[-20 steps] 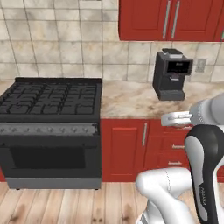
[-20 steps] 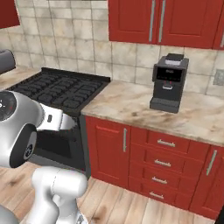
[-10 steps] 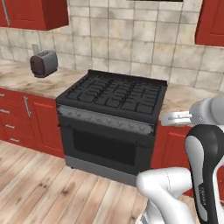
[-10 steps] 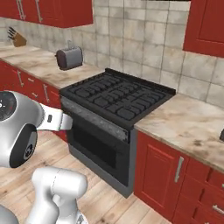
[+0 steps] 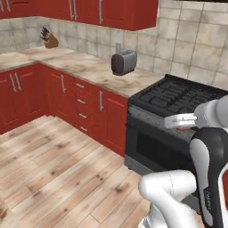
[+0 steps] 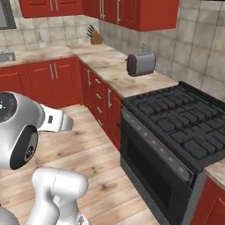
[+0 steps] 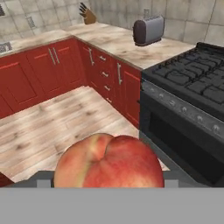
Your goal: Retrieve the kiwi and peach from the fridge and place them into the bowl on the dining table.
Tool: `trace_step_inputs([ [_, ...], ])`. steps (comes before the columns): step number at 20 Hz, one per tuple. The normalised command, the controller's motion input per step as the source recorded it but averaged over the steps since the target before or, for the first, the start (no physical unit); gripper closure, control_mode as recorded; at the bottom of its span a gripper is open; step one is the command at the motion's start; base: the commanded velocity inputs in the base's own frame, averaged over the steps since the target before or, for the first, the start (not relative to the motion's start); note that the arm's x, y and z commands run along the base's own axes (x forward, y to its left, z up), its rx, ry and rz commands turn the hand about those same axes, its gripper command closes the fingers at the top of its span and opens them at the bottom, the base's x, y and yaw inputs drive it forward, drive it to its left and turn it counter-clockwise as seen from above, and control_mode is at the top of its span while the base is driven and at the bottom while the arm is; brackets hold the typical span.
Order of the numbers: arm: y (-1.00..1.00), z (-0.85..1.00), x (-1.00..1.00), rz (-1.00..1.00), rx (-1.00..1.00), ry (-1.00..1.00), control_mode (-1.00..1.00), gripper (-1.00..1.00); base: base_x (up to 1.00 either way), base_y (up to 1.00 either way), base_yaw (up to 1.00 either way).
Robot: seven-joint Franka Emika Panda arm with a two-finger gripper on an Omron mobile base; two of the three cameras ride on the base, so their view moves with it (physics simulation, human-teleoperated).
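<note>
While the base views give us the toaster [image 5: 123, 62], the stove [image 6: 182, 118] and the knife block [image 5: 49, 40] on the counter [image 5: 87, 71], the hand view adds the peach [image 7: 108, 162], large at its bottom edge. We see its cleft running up toward the top of that view; it is round, with no clear long axis. It sits right at the tool, whose tips it hides. We read the tool as grasping the peach, jaws wide around it.
</note>
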Motion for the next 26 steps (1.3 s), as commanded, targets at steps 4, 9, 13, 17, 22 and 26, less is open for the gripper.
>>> trace_step_inputs([
  [4, 0.0, 0.0, 0.0, 0.0, 0.0, 0.0, 1.0, 1.0, 0.92, 0.53, 0.54],
  [9, 0.0, 0.0, 0.0, 0.0, 0.0, 0.0, 1.0, 1.0, 1.0, 0.24, 0.46],
  [13, 0.0, 0.0, 0.0, 0.0, 0.0, 0.0, 1.0, 1.0, 1.0, 0.03, 0.5],
  [17, 0.0, 0.0, 0.0, 0.0, 0.0, 0.0, 1.0, 1.0, 1.0, 0.0, 0.6],
  [22, 0.0, 0.0, 0.0, 0.0, 0.0, 0.0, 1.0, 1.0, 1.0, -0.07, 0.65],
  [26, 0.0, 0.0, 0.0, 0.0, 0.0, 0.0, 1.0, 1.0, 1.0, -0.07, 0.55],
])
